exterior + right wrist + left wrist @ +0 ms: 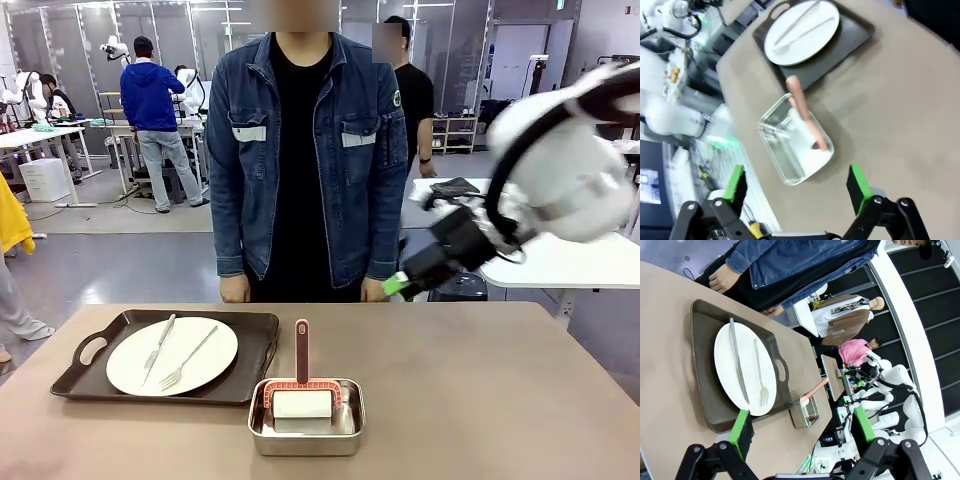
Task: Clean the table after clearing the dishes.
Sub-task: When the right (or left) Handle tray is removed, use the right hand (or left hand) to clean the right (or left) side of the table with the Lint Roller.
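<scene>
One tray point(262, 332) lies on the table point(480, 400) with a white plate point(212, 365), a knife point(160, 345) and a fork point(190, 357) on it, so we judge that the clearing is not finished. The wiping, as we judge, is not begun either, because the roller point(302, 350) rests in its steel pan point(305, 440) and no pincer touches it. The left pincer point(801, 412) has its fingers spread wide with nothing between them and hangs over the table. The tray is ahead of its fingers and a little to one side, and the pan is farther ahead, seen in the gap between them. The right pincer point(796, 170) is spread wide as well and holds nothing. It looks down on the table from high, with the pan below and just ahead of its fingers and the tray beyond the pan. In the front view we see the right arm raised over the far right part of the table, bent at the wrist, so that its pincer points down and toward the middle; the arm is blurred there. A person point(300, 150) stands at the far edge, beyond this pincer.
</scene>
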Robot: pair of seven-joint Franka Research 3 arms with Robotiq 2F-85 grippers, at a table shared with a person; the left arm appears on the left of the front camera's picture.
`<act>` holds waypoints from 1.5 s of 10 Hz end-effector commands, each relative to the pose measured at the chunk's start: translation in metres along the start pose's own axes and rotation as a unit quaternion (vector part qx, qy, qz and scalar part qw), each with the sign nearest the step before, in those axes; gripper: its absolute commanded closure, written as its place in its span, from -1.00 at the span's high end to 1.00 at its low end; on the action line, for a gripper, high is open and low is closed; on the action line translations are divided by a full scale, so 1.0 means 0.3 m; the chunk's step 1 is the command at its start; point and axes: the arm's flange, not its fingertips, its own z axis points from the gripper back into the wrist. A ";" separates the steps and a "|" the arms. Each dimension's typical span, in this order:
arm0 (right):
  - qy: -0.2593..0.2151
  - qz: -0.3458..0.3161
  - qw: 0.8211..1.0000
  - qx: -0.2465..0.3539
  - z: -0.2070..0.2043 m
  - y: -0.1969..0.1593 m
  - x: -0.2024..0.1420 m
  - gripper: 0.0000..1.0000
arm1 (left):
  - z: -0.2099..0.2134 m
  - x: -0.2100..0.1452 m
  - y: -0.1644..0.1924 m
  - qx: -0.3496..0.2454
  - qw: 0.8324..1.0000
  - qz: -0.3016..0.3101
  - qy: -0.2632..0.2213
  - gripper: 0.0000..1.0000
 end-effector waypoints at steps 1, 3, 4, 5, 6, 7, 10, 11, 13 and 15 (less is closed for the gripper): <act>-0.061 -0.032 0.997 0.046 0.150 -0.013 -0.201 1.00 | 0.010 -0.006 -0.005 -0.001 1.000 -0.005 0.003 1.00; -0.050 -0.052 0.994 0.087 0.292 -0.127 -0.306 1.00 | 0.010 -0.006 -0.005 -0.001 1.000 -0.005 0.003 1.00; -0.039 -0.079 0.992 0.090 0.356 -0.216 -0.346 1.00 | 0.010 -0.006 -0.005 -0.001 1.000 -0.005 0.003 1.00; -0.051 -0.091 0.991 0.090 0.421 -0.291 -0.391 1.00 | 0.010 -0.006 -0.005 -0.001 1.000 -0.005 0.003 1.00; -0.068 -0.107 0.988 0.087 0.501 -0.358 -0.449 1.00 | 0.010 -0.006 -0.005 -0.001 1.000 -0.005 0.003 1.00; -0.097 -0.123 0.984 0.083 0.590 -0.421 -0.509 1.00 | 0.010 -0.006 -0.005 -0.001 1.000 -0.005 0.003 1.00; -0.181 -0.206 0.958 0.078 0.844 -0.622 -0.753 1.00 | 0.010 -0.006 -0.005 -0.001 1.000 -0.005 0.003 1.00; -0.189 -0.221 0.954 0.067 0.904 -0.643 -0.842 1.00 | 0.010 -0.006 -0.005 -0.001 1.000 -0.005 0.003 1.00; -0.181 -0.219 0.957 0.061 0.969 -0.636 -0.930 1.00 | 0.010 -0.006 -0.005 -0.001 1.000 -0.005 0.003 1.00; -0.193 -0.242 0.949 0.057 0.962 -0.652 -0.948 1.00 | 0.010 -0.006 -0.005 -0.001 1.000 -0.005 0.003 1.00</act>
